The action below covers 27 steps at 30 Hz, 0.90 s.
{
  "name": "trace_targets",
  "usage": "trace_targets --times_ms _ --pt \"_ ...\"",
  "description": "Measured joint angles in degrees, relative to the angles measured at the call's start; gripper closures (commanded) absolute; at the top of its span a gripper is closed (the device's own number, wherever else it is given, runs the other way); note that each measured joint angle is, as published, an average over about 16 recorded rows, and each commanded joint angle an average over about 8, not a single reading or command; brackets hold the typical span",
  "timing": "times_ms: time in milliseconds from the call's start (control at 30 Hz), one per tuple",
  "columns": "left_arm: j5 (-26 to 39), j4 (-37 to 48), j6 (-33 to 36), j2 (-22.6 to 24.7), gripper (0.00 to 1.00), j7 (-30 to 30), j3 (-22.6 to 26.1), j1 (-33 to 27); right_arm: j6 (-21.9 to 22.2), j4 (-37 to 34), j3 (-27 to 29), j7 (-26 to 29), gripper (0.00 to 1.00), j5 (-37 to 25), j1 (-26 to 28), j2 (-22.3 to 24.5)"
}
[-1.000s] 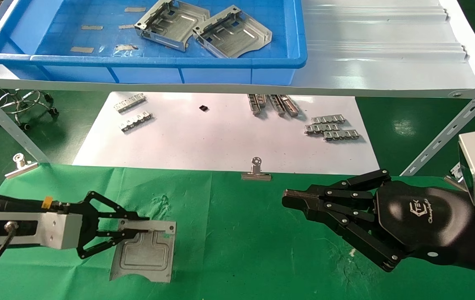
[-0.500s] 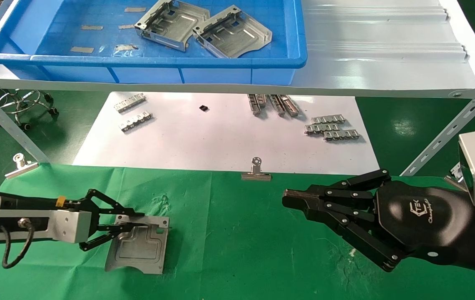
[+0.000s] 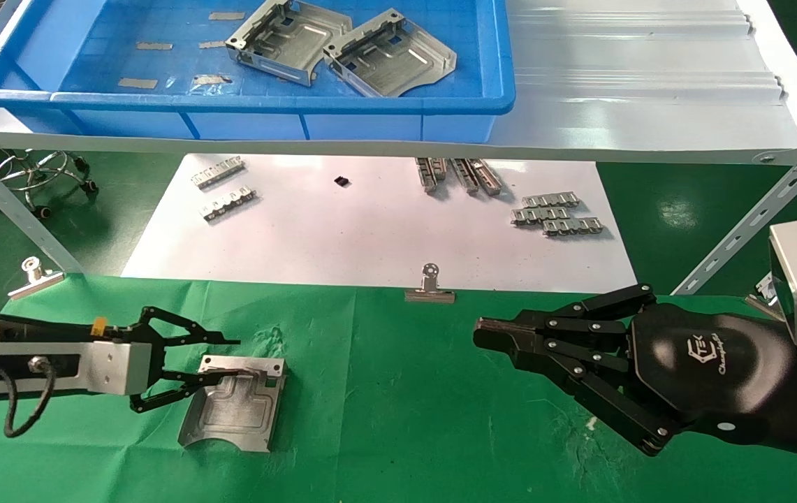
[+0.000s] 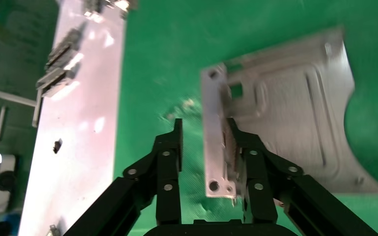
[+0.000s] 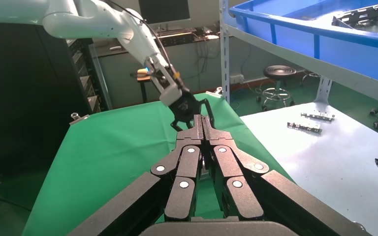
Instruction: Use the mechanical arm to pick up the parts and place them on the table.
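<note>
Left pincer (image 3: 213, 360) had let go: over the last second the jaws went from clamped on the flange of the part (image 3: 234, 404) to spread apart, and the part dropped from a tilted, carried pose to lying flat on the green bench (image 3: 398, 433), near-left, curved edge toward the near side. Wrist view showed the folded flange (image 4: 215, 142) sitting between the two black fingers (image 4: 170, 157), with daylight on one side; the other finger looked close to or just touching the flange, couldn't say which. So the part looked placed, the pincer just not backed away yet. My read: this placement was essentially done, next move would be to open wider and lift off the part without snagging that flange, since a dragged finger could slide the plate on the wrinkled cloth. Two more parts (image 3: 342, 49) were still lying in the blue bin (image 3: 244, 105) on the grey shelf (image 3: 649, 91), far side, so the task was partway, not finished. Right pincer (image 3: 485, 334) hung parked over the near-right of the bench, fingers clenched together, holding nothing. Toothed strips (image 3: 557, 213) and the binder clip (image 3: 429, 288) untouched on the white sheet (image 3: 370, 230).
</note>
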Motion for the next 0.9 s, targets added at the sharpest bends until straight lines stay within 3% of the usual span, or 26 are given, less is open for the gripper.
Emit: trace_targets --times_ms 67,300,333,900 --pt "-0.59 0.22 0.77 -0.22 0.00 -1.98 -0.36 -0.18 0.00 0.00 0.00 0.00 0.94 0.00 0.00 0.00" --pt "-3.27 -1.94 2.80 -1.54 0.00 -10.90 -2.43 0.65 0.00 0.00 0.00 0.00 0.07 0.00 0.00 0.00" --pt "-3.66 -2.63 2.84 -1.76 0.00 -12.23 -2.78 0.97 0.00 0.00 0.00 0.00 0.00 0.00 0.00 0.00" --pt "-9.86 -21.24 1.27 -5.96 0.00 -29.57 -10.04 9.75 0.00 0.00 0.00 0.00 0.00 0.00 0.00 0.00"
